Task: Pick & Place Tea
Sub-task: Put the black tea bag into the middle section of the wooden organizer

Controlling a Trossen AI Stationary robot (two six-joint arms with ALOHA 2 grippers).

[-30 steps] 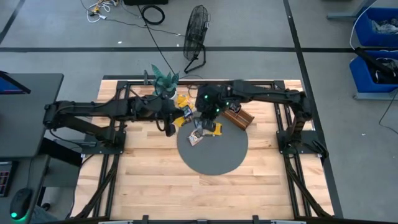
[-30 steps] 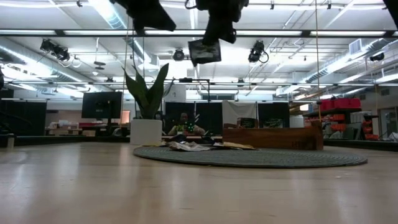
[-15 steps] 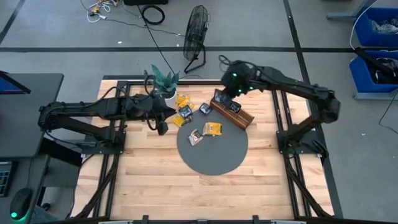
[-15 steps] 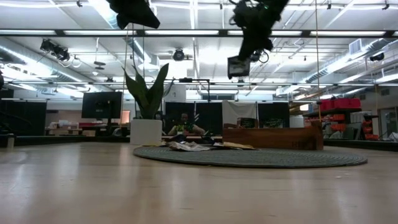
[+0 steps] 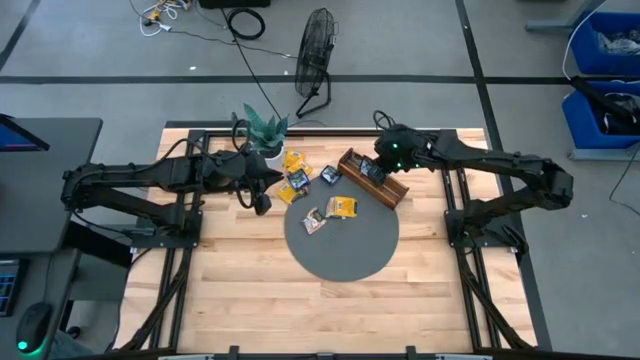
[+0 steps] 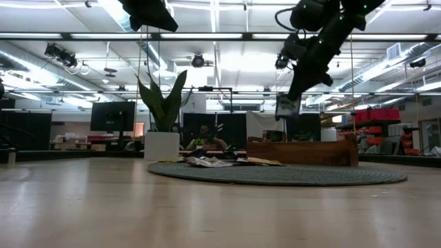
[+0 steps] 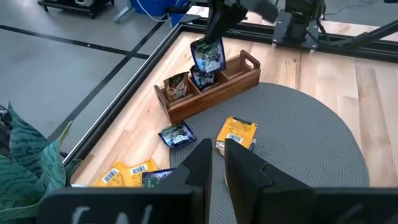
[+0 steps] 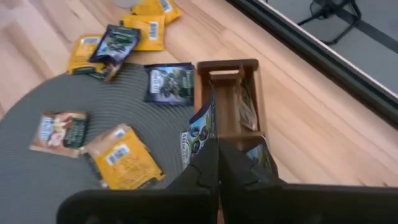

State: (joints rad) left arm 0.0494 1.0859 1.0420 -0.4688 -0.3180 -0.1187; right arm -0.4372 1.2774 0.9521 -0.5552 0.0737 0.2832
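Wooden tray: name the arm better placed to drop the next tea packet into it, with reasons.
Right. The right gripper already pinches a dark packet above the wooden tray; the left gripper waits near the plant.

Inventory of the work surface. Tea packets, ten visible in all: four yellow packets, one on the mat (image 8: 124, 163) and three clustered on the bare wood (image 8: 158, 9) (image 8: 147, 28) (image 8: 84, 55), though overlap makes that cluster's count uncertain; two loose dark packets (image 8: 115, 42) (image 8: 169, 83); one whitish packet (image 8: 60, 130); one blue-and-white packet (image 8: 198, 135) aloft over the tray; two packets standing inside the tray (image 7: 176, 85) (image 7: 200, 79). Wooden tray (image 8: 227, 64): one, with three compartments. Round grey mat (image 8: 37, 171): one. Potted plant (image 5: 265, 128): one. On the floor beyond the table: one fan (image 5: 318, 40) and two blue bins (image 5: 605, 40) (image 5: 600, 120).
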